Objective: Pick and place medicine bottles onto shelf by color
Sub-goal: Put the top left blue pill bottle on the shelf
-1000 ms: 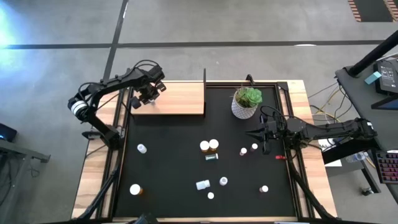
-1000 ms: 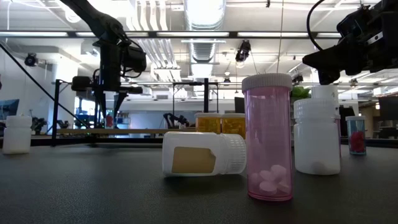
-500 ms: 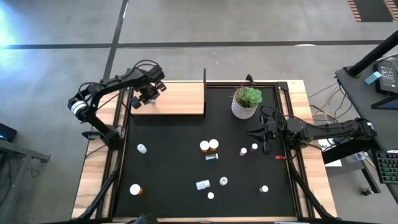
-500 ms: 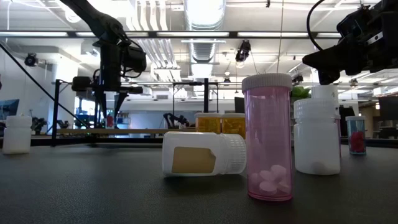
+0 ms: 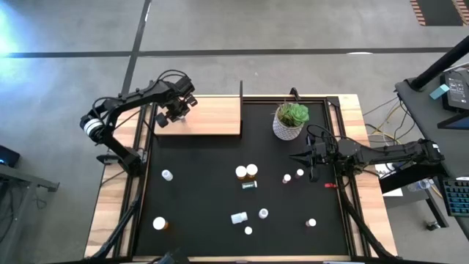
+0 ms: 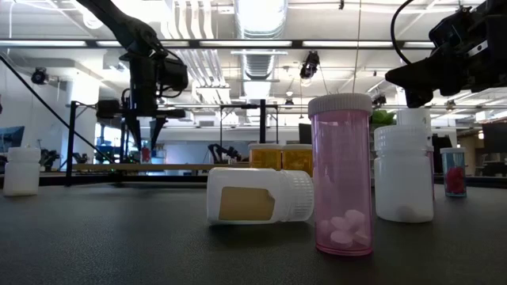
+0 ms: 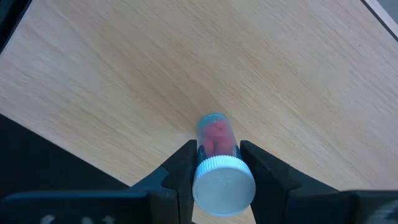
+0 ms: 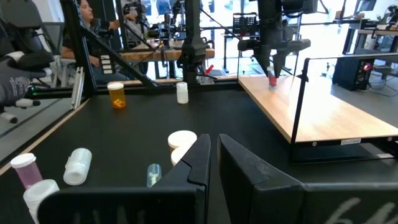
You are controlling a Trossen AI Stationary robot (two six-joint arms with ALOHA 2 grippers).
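My left gripper (image 5: 176, 112) stands over the far left part of the light-wood shelf (image 5: 209, 116), shut on a tiny clear bottle of red pills (image 7: 214, 134) with a white cap. It also shows in the low view (image 6: 145, 142). My right gripper (image 5: 309, 161) hovers shut and empty over the black mat's right side, near the plant pot (image 5: 289, 121). Several medicine bottles lie scattered on the mat: a white-capped and an orange pair (image 5: 247, 171), a white one lying on its side (image 5: 239, 218), and a pink one (image 6: 342, 178). My left gripper pinches the small bottle between its two fingers at the white cap (image 7: 224, 182), one finger (image 7: 183, 167) on each side. The fingers come from above, pointing down. The bottle stands upright below them, its bottom end (image 7: 211, 121) at the shelf board.
A black post (image 5: 241, 89) rises at the shelf's far right corner. A small red object (image 5: 330, 185) lies near the mat's right edge. More bottles stand at the mat's left (image 5: 168, 175) and near edge (image 5: 159, 223). A person sits beyond the table (image 8: 87, 12).
My left gripper has shifted very slightly over the shelf, still on the small bottle. My right gripper and the bottles on the mat have kept still.
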